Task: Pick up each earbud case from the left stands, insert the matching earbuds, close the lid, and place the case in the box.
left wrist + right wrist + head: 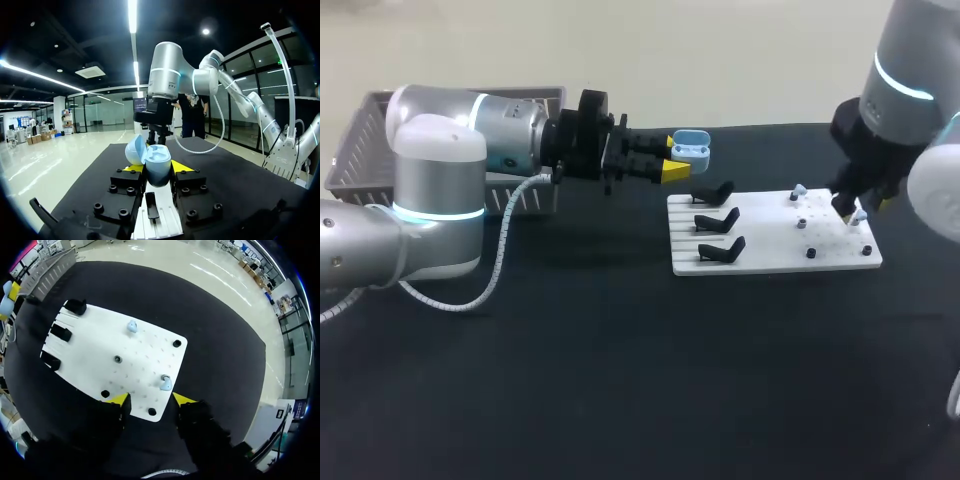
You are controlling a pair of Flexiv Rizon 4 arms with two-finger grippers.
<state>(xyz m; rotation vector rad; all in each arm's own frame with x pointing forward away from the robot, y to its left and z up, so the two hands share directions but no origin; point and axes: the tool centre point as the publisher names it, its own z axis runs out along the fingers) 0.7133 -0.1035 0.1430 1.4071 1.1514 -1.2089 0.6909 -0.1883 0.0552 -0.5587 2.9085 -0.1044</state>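
Observation:
My left gripper (677, 158) (157, 175) is shut on a light blue earbud case (692, 148) (160, 161) and holds it in the air near the white board's far left corner, its lid (134, 149) standing open. Three black stands (717, 220) on the board's left side are bare. Two light blue earbuds sit on pegs at the board's right: one (799, 190) (132, 326) at the far edge, the other (860, 215) (165, 384) close ahead of my right gripper (850, 208) (151, 400). That gripper hangs over the board's right end, fingers apart and holding nothing.
A grey mesh basket (360, 140) stands at the back left, behind my left arm. Small black pegs (117, 359) dot the board's right half. The black tabletop spreads wide in front of the board.

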